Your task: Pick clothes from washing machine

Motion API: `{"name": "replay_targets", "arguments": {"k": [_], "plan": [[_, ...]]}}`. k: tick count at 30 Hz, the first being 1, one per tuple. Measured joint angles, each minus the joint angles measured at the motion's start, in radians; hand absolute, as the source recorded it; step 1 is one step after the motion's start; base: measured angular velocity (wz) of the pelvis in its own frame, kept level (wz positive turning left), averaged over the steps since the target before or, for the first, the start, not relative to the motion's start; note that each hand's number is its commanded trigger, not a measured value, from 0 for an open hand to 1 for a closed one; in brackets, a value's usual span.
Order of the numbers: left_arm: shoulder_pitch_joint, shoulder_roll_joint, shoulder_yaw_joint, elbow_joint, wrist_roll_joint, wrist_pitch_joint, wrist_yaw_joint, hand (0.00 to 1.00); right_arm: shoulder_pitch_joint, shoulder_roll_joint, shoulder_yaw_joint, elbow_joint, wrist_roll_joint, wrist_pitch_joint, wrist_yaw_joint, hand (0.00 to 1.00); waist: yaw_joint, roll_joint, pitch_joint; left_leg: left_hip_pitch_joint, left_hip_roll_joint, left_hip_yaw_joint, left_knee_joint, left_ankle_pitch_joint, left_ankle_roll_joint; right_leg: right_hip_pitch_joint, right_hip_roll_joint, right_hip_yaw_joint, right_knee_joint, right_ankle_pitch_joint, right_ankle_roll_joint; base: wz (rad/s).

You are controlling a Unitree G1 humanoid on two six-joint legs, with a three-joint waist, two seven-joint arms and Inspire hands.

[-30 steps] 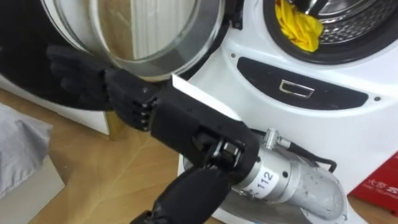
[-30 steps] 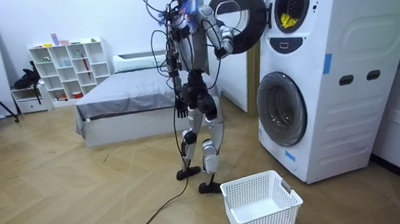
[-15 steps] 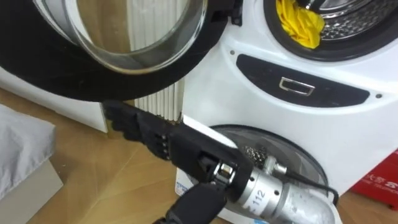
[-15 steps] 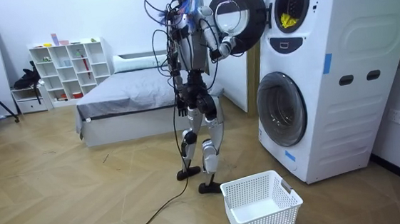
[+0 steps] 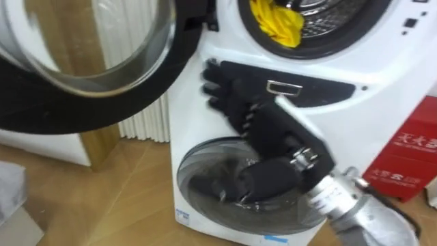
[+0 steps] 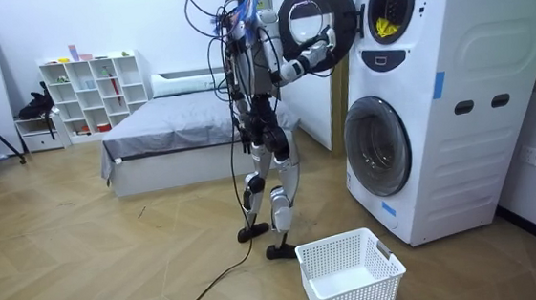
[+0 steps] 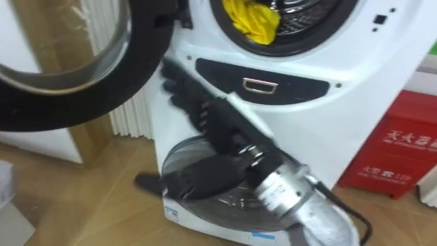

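Observation:
A yellow cloth (image 5: 276, 20) lies at the front of the upper washing machine's drum (image 5: 334, 24), whose round door (image 5: 68, 102) stands swung open to the left. My right hand (image 5: 235, 102) is open with straight fingers. It is raised in front of the white panel just below the drum's opening, a little below and left of the cloth, not touching it. In the room view I stand facing the stacked machines (image 6: 436, 98), right hand (image 6: 325, 45) held up by the open door (image 6: 311, 22).
The lower machine's door (image 5: 205, 164) is closed. A red box (image 5: 410, 157) stands on the floor to the right of the machines, a white pleated curtain to the left. A white laundry basket (image 6: 350, 273) sits on the floor by my feet. A bed (image 6: 181, 138) is behind.
My right hand has swung from under the open door on the left to the panel below the drum. The eye view has shifted towards the machine.

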Motion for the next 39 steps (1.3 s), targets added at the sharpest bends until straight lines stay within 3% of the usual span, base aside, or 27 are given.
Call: {"name": "replay_targets", "arguments": {"k": [3, 10, 14, 17, 25, 28, 29, 32, 33, 37, 38, 39], "plan": [[0.004, 0.001, 0.022, -0.002, 0.0, 0.001, -0.001, 0.0, 0.0, -0.007, -0.066, -0.018, 0.004, 0.0, -0.035, 0.0, -0.019, 0.001, -0.0051, 0.004, 0.0, 0.011, 0.001, 0.0, 0.0, 0.001, 0.0, 0.007, 0.001, 0.0, 0.0, -0.07], [0.017, 0.001, 0.023, -0.006, 0.0, 0.001, -0.003, 0.0, -0.014, -0.025, -0.095, -0.056, -0.002, 0.0, -0.12, 0.0, -0.028, -0.001, -0.0061, 0.023, 0.0, 0.03, 0.001, 0.0, 0.0, 0.004, 0.002, 0.028, 0.009, 0.0, 0.0, -0.12], [0.016, -0.001, 0.018, -0.005, 0.002, 0.001, -0.003, 0.0, -0.075, -0.022, -0.088, -0.056, -0.003, 0.0, -0.146, 0.0, -0.018, -0.011, 0.0036, 0.031, -0.001, 0.046, 0.0, 0.0, 0.0, 0.003, 0.004, 0.039, 0.016, -0.001, 0.0, -0.06], [0.021, -0.001, 0.014, -0.005, 0.003, 0.004, -0.003, 0.0, -0.108, -0.022, -0.062, -0.056, -0.003, 0.0, -0.174, 0.0, -0.013, -0.024, 0.0038, 0.031, 0.0, 0.051, 0.0, 0.0, 0.0, 0.004, 0.006, 0.039, 0.016, -0.001, 0.0, 0.0], [0.015, -0.002, 0.016, -0.005, 0.027, 0.026, -0.003, 0.0, -0.179, -0.022, -0.063, 0.053, -0.126, -0.006, -0.261, 0.0, 0.029, -0.026, 0.0046, 0.013, 0.002, 0.04, 0.04, -0.005, -0.003, -0.003, 0.001, 0.029, 0.044, -0.022, -0.004, 0.04], [0.017, 0.009, 0.017, -0.005, 0.025, 0.027, -0.002, 0.0, -0.193, -0.022, -0.062, 0.101, -0.16, -0.006, -0.303, 0.0, 0.056, -0.039, 0.0056, -0.028, 0.019, 0.042, 0.155, -0.031, -0.011, -0.033, -0.004, 0.042, 0.111, -0.075, -0.022, -0.07], [0.019, 0.016, 0.017, -0.005, 0.025, 0.03, -0.001, 0.0, -0.209, -0.021, -0.059, 0.136, -0.16, -0.007, -0.317, 0.0, 0.067, -0.047, 0.0121, -0.053, 0.032, 0.043, 0.238, -0.033, -0.01, -0.028, -0.004, 0.052, 0.125, -0.087, -0.028, -0.25], [0.03, 0.012, 0.017, -0.007, 0.026, 0.048, -0.009, 0.0, -0.22, -0.022, -0.051, 0.176, -0.159, -0.007, -0.363, 0.0, 0.081, -0.037, 0.0173, -0.111, 0.081, 0.031, 0.429, -0.031, -0.007, 0.023, 0.014, 0.051, 0.125, -0.104, -0.053, -0.04], [0.038, 0.009, 0.017, -0.008, 0.029, 0.051, -0.012, 0.0, -0.22, -0.023, -0.046, 0.179, -0.158, -0.009, -0.383, 0.0, 0.081, -0.038, 0.0152, -0.126, 0.087, 0.017, 0.467, -0.035, -0.004, 0.036, 0.019, 0.053, 0.13, -0.118, -0.062, 0.1], [0.041, -0.005, 0.016, -0.009, 0.039, 0.073, -0.03, 0.0, -0.252, -0.041, -0.013, 0.223, -0.172, -0.009, -0.418, 0.0, 0.09, -0.043, 0.0167, -0.238, 0.062, 0.025, 0.407, -0.042, -0.001, 0.052, 0.019, 0.052, 0.125, -0.133, -0.078, -0.11], [0.045, -0.005, 0.021, -0.009, 0.045, 0.073, -0.03, 0.0, -0.252, -0.043, -0.008, 0.224, -0.195, -0.009, -0.419, 0.0, 0.093, -0.047, 0.0137, -0.276, 0.051, 0.023, 0.345, -0.025, -0.006, 0.053, 0.018, 0.045, 0.122, -0.139, -0.082, -0.11], [0.048, -0.005, 0.024, -0.009, 0.047, 0.079, -0.029, 0.0, -0.252, -0.045, -0.004, 0.224, -0.205, -0.009, -0.424, 0.0, 0.089, -0.051, 0.0124, -0.308, 0.041, 0.023, 0.275, 0.016, 0.004, 0.062, 0.019, 0.043, 0.119, -0.148, -0.08, -0.06]]}}
